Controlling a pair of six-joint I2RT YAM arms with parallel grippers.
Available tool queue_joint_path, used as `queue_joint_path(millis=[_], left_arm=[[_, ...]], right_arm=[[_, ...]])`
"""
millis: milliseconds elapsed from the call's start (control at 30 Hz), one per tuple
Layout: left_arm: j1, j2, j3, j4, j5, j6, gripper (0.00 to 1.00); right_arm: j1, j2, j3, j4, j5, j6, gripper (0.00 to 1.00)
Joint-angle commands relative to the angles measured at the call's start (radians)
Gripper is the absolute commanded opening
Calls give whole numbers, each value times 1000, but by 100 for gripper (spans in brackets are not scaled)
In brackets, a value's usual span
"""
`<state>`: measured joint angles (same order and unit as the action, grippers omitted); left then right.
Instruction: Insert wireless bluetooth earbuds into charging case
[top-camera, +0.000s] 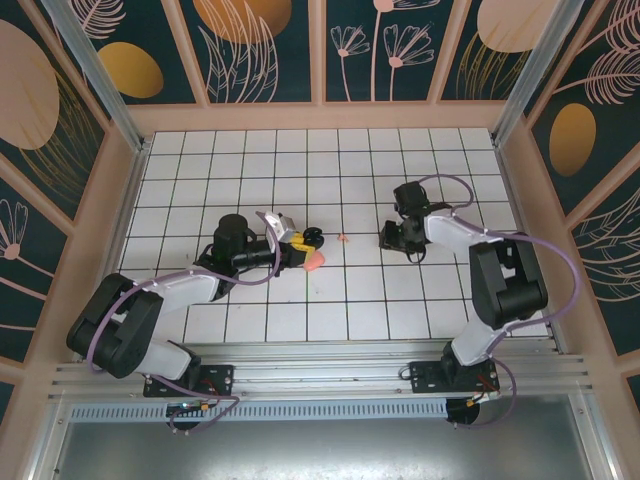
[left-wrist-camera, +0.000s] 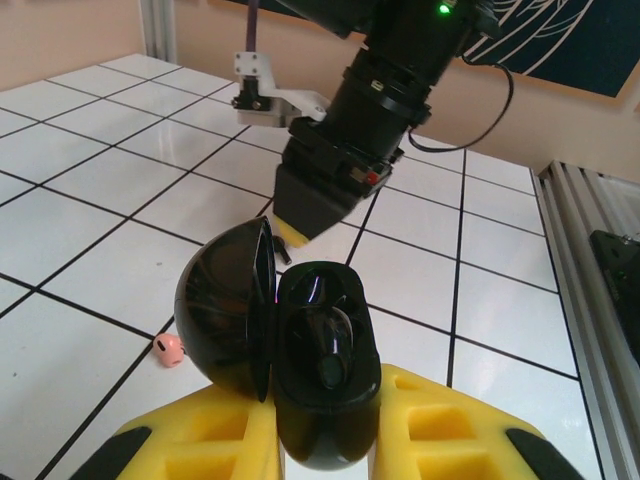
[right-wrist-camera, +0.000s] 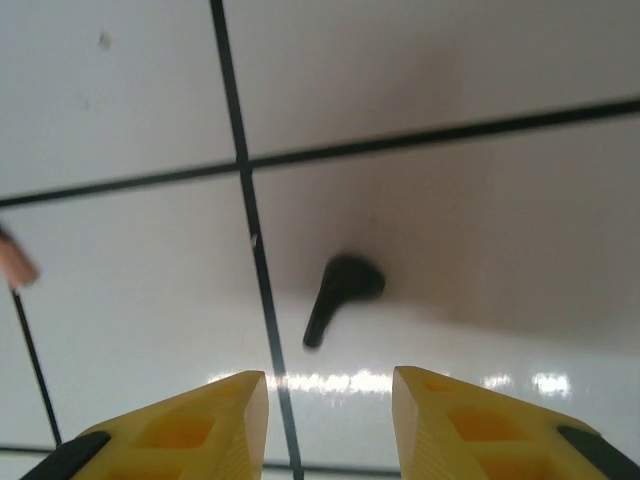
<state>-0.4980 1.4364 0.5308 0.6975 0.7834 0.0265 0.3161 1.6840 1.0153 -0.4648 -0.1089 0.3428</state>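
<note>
There is one charging case (left-wrist-camera: 230, 315) and there are two earbuds. The case is glossy black, a rounded clamshell standing open, with its domed lid swung to the left of the base. The left gripper (left-wrist-camera: 322, 430) is clamped on that base, which sits between its yellow fingers (left-wrist-camera: 200, 430). The seated earbud (left-wrist-camera: 332, 350), also black, lies in a well of the base. The loose earbud (right-wrist-camera: 340, 293), black with a short stem, lies flat on the white tiled table (right-wrist-camera: 480, 60) just ahead of the right gripper (right-wrist-camera: 330, 385). That gripper's yellow fingertips (right-wrist-camera: 200, 420) stand partly apart with nothing between them. One small pink object (left-wrist-camera: 168, 350) rests on the table between the right gripper and the held case, apart from it. One salmon-pink object (top-camera: 313, 262) lies just beside the left gripper; I cannot tell what it is
</note>
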Motion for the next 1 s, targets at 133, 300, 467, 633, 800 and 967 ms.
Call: queue_joint_path(millis=[133,300,467,633,800,967], left_arm=[[-8,-33,4,-39,-21,46,20],[-8,-33,-2,-42,-30,48,20],[-8,-27,-2,-43,-31,50,20],[-8,-17,1,-40,-29,50,20],[-8,-9,4,-33,-30,45,20],[-8,-2,11,-35,-26,45,20]], right_arm=[[-21,121,126,-25,26,-45,36],[-24,179,172,-44,42,-56,36],[-24,196,179,-57,57,-54,36],[-23,195,171,-67,70,-50,37],[-22,191,159,-75,84,-42,38],[-18,192,147,-83,74,-36,35]])
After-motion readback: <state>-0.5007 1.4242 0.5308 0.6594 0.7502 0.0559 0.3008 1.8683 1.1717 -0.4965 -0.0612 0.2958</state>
